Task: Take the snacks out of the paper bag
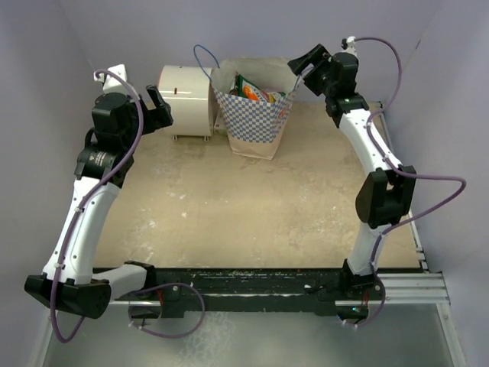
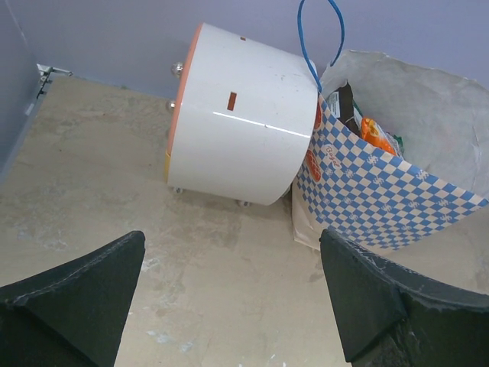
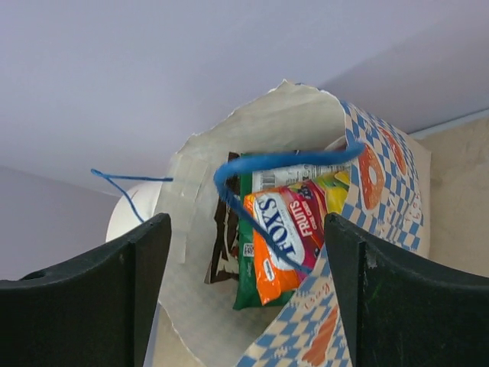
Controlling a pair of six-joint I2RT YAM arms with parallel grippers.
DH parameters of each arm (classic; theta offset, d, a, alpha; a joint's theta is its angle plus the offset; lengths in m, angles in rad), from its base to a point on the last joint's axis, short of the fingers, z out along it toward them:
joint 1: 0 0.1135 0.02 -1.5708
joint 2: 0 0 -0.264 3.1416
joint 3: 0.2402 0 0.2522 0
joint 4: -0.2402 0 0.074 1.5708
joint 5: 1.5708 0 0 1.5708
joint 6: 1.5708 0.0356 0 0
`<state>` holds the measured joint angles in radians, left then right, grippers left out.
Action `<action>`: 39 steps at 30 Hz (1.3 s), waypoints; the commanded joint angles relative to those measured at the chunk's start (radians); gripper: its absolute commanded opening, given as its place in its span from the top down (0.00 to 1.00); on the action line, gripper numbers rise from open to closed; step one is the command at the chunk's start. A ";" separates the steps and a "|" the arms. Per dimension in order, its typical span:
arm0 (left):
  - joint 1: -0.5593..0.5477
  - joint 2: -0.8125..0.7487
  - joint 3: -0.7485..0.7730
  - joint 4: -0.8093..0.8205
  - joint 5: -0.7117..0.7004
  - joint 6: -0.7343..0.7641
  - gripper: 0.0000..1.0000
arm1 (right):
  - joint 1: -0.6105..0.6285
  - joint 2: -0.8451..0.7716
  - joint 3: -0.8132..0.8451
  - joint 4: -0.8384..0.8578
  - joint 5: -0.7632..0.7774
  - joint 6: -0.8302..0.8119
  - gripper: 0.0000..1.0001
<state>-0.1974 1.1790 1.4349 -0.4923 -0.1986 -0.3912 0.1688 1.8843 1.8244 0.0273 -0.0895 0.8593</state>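
Note:
The blue-and-white checkered paper bag point(image 1: 256, 115) stands open at the back of the table, also in the left wrist view point(image 2: 382, 191) and right wrist view point(image 3: 374, 229). Inside I see snacks: an orange Fox's packet point(image 3: 294, 229), a green packet point(image 3: 252, 267) and a brown packet point(image 3: 227, 237); they show from above point(image 1: 254, 92) and in the left wrist view point(image 2: 374, 134). A blue cord handle point(image 3: 260, 164) loops over them. My right gripper point(image 1: 299, 63) point(image 3: 244, 306) is open above the bag's right rim. My left gripper point(image 1: 159, 107) point(image 2: 229, 306) is open and empty, left of the bag.
A big cream cylinder point(image 1: 186, 101) point(image 2: 244, 126) lies on its side right beside the bag's left side. The purple back wall point(image 1: 252, 30) stands close behind both. A metal rail point(image 1: 420, 252) runs along the table's right edge.

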 commanded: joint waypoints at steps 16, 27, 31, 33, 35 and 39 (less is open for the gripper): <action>0.009 -0.040 0.078 -0.001 -0.043 0.037 0.01 | -0.005 0.081 0.095 0.150 -0.093 0.076 0.75; 0.009 -0.102 0.084 -0.063 0.059 -0.055 0.01 | -0.006 -0.109 -0.089 0.106 -0.124 0.072 1.00; 0.008 -0.136 0.099 -0.125 0.113 -0.087 0.01 | -0.006 -0.220 -0.183 0.068 -0.127 0.051 1.00; 0.007 -0.155 0.106 -0.150 0.148 -0.095 0.01 | -0.006 -0.279 -0.235 0.047 -0.128 0.048 1.00; 0.009 -0.171 0.119 -0.182 0.173 -0.110 0.01 | -0.006 -0.348 -0.295 0.024 -0.128 0.046 1.00; 0.008 -0.200 0.128 -0.228 0.249 -0.153 0.01 | -0.006 -0.516 -0.434 -0.040 -0.121 0.034 1.00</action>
<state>-0.1967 1.0134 1.5196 -0.6830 -0.0509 -0.4877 0.1654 1.5669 1.4582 -0.0277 -0.1825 0.9062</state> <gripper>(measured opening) 0.990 0.005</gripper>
